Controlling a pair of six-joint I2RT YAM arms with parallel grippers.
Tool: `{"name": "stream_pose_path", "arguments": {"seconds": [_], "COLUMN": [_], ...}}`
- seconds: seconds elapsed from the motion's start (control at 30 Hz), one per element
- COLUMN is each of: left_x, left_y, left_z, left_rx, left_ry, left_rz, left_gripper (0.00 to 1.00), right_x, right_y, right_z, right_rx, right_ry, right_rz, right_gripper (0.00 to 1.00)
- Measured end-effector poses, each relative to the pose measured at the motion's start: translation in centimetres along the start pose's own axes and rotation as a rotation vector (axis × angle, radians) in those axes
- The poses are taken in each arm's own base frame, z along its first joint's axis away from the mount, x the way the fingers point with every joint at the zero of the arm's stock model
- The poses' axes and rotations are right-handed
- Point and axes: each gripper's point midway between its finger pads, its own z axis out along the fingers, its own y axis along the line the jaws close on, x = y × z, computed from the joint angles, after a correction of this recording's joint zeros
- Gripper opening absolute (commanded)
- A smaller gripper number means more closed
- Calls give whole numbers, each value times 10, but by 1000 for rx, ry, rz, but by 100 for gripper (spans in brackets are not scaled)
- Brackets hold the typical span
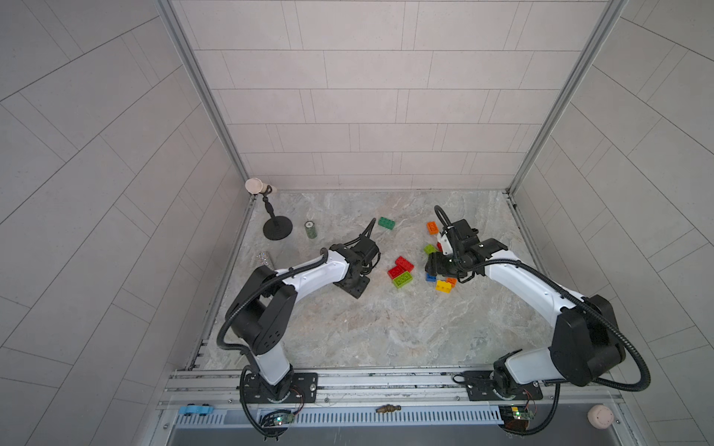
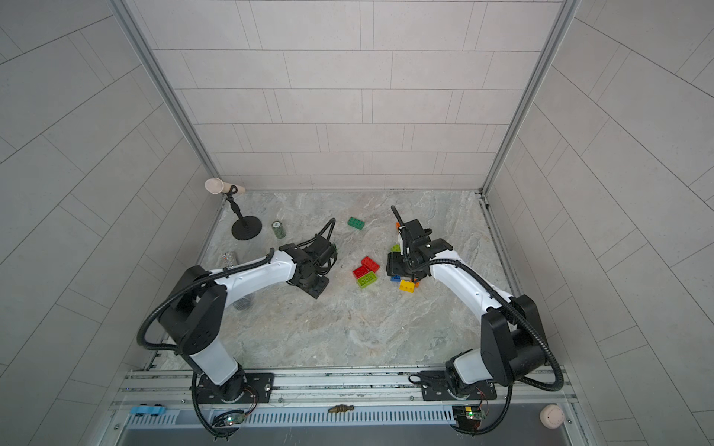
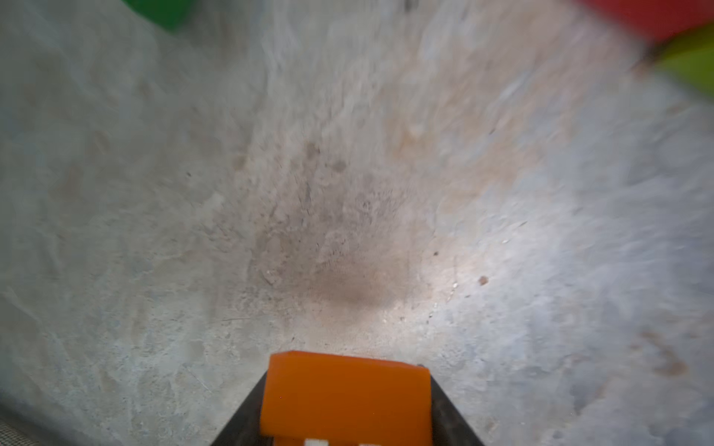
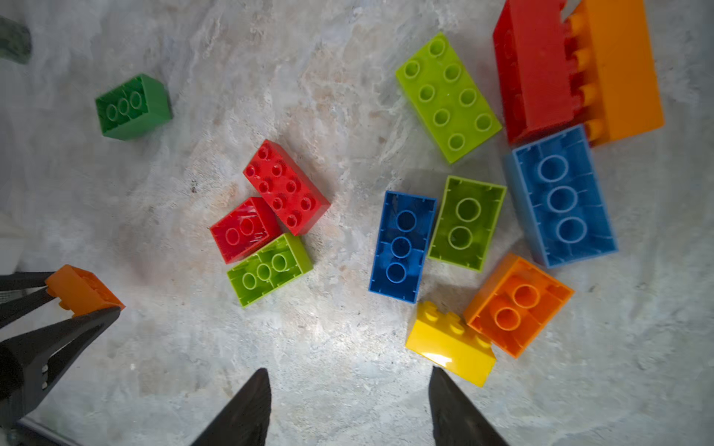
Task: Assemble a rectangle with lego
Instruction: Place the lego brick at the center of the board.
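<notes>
can [image 1: 310,229] label: too small to read | left gripper [image 4: 83,296]: clamps orange brick [image 3: 345,397] over table [image 1: 386,328] | right gripper [image 4: 348,370]: jaws parted, empty, near yellow brick [image 4: 450,343] | other bricks [image 4: 286,187]: loose mid-table

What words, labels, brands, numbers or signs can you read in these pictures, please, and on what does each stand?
No text can be read anywhere.
On the small green cylindrical can: a round mark on its top, too small to read.
On the orange plastic brick held in the left gripper: white marks at the picture's edge, cut off, unreadable.
On the studs of the lime plastic brick: no lettering can be made out.
</notes>
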Motion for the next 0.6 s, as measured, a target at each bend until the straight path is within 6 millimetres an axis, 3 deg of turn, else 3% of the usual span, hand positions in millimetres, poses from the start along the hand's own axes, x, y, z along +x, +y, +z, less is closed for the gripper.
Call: {"name": "stream_pose_path", "arguments": {"seconds": [0.07,0.23,0.6], "left_x": [10,-4,-2], "left_y": [2,5,6], "left_z": [10,10,17], "left_rx": [-6,-7,-10], "left_ry": [70,100,220], "left_rz": [8,21,82], "left_gripper": [35,43,75], "right_x": [4,13,21], "right_y": [-5,-15,-32], "right_z": [1,4,4], "right_rx": [36,90,177], "right_ry": [4,19,37], "right_rz": [-17,-36,-70], "right_gripper": [66,66,67]}}
